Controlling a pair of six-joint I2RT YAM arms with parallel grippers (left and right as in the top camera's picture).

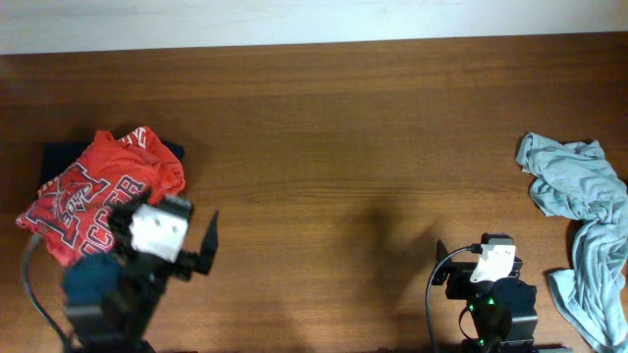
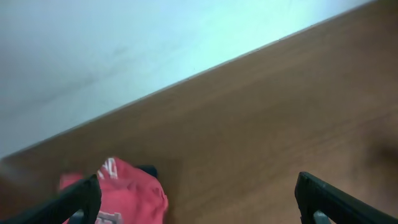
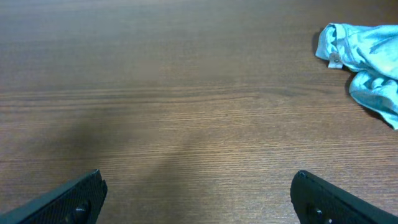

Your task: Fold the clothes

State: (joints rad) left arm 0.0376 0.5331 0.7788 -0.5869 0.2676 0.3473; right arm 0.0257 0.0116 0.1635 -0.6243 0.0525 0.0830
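Note:
A crumpled red shirt with white lettering (image 1: 93,191) lies at the table's left side, partly over a dark navy garment (image 1: 59,157). It also shows in the left wrist view (image 2: 127,190). A crumpled light blue shirt (image 1: 584,221) lies at the right edge and shows in the right wrist view (image 3: 367,62). My left gripper (image 1: 182,240) is open and empty, raised just right of the red shirt. My right gripper (image 1: 491,260) is open and empty over bare wood near the front edge, left of the blue shirt.
The wooden table (image 1: 334,147) spans the whole view, with a pale wall (image 1: 294,20) behind its far edge. A black cable (image 1: 29,284) loops beside the left arm's base.

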